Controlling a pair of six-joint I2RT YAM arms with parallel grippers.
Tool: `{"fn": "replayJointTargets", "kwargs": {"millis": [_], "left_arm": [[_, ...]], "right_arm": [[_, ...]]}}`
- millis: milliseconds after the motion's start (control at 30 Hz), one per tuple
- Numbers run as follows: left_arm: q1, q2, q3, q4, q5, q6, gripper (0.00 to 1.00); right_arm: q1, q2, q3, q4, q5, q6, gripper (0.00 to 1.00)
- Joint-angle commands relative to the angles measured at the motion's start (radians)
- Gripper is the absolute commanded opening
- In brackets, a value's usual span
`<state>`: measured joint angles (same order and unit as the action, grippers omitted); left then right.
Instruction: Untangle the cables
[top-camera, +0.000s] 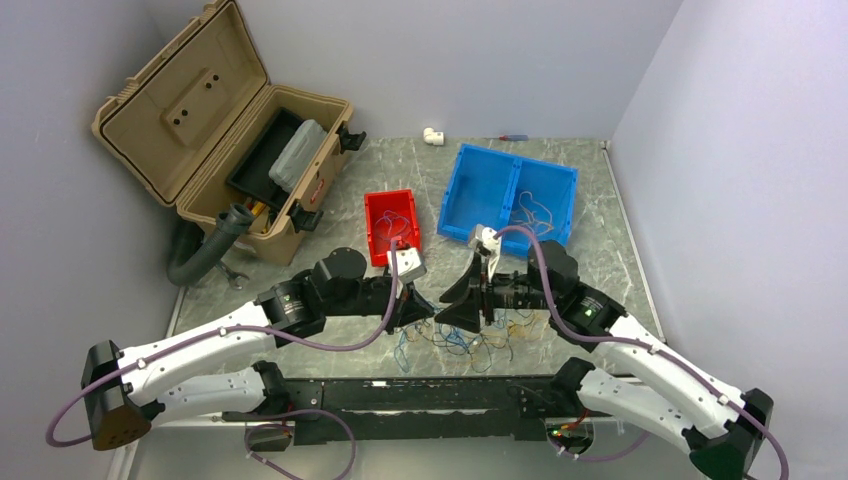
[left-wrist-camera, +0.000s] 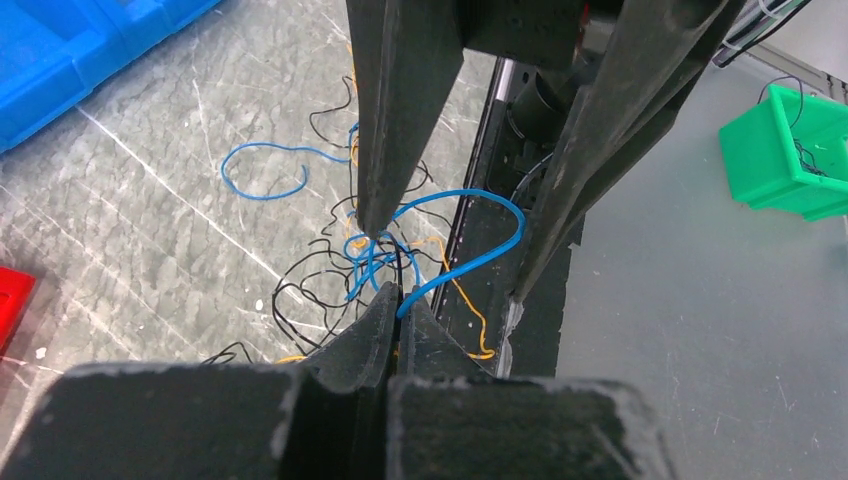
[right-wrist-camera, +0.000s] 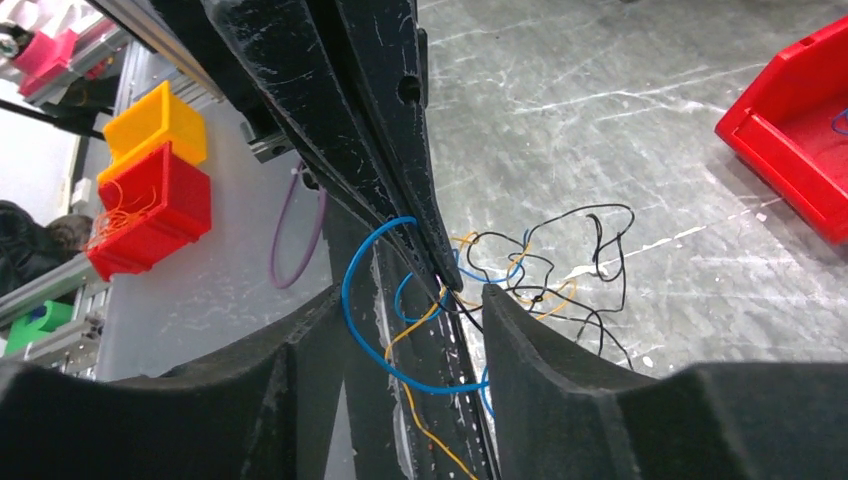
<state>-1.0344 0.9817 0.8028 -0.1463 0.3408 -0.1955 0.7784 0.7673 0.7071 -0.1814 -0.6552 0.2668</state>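
Left gripper (left-wrist-camera: 395, 300): right up against the lens at bottom centre of its own wrist view, jaws pressed together and pinching a blue cable (left-wrist-camera: 500, 205) at the very tips.
Blue cable: arcs up and to the right of the pinch in one big loop, then dives back into the knot.
Right gripper (right-wrist-camera: 412, 292): jaws spread wide with nothing in them, straddling the left's closed tips from the opposite side.
Cables (top-camera: 470, 340): one loose snarl, mostly lying on the marbled table (left-wrist-camera: 150, 220). It sits at lower centre of the top view, just ahead of the base rail (top-camera: 400, 395). Black strands (right-wrist-camera: 605, 207) and yellow-orange strands (right-wrist-camera: 428, 432) cross the blue.
Stray blue piece (left-wrist-camera: 262, 170): lies alone at upper left of the left wrist frame, apart from the knot.
Step in hand: looks like singling out the blue one, with the other hand placed to take it over from the left.
Doing it well: close the right jaws on the blue loop before opening the left. Then draw the blue away slowly along its own run, watching for strands riding up with it.
Risk: pull fast and the whole snarl lifts as one.
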Motion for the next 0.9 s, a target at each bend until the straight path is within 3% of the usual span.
{"fn": "replayJointTargets", "kwargs": {"millis": [0, 167, 267, 400, 500, 633, 867], "left_arm": [[0.000, -0.005, 0.029, 0.038, -0.018, 0.012, 0.00], [0.000, -0.008, 0.025, 0.036, -0.033, 0.011, 0.00], [0.000, -0.025, 0.013, 0.038, -0.059, 0.009, 0.10], [0.000, -0.073, -0.025, 0.058, -0.132, -0.011, 0.54], [0.000, -0.121, -0.065, 0.091, -0.183, -0.026, 0.70], [0.000, -0.176, -0.109, 0.118, -0.248, -0.037, 0.77], [0.000, -0.206, -0.175, 0.223, -0.294, -0.022, 0.77]], "right_arm": [[0.052, 0.015, 0.056, -0.015, 0.114, -0.051, 0.47], [0.084, 0.014, 0.086, -0.031, 0.189, -0.045, 0.00], [0.084, -0.034, 0.109, -0.020, 0.249, -0.022, 0.00], [0.084, -0.075, 0.187, -0.053, 0.331, -0.012, 0.00], [0.083, -0.055, 0.252, -0.105, 0.363, -0.010, 0.00], [0.084, -0.027, 0.294, -0.143, 0.396, 0.012, 0.00], [0.083, -0.045, 0.267, -0.079, 0.396, 0.061, 0.00]]}}
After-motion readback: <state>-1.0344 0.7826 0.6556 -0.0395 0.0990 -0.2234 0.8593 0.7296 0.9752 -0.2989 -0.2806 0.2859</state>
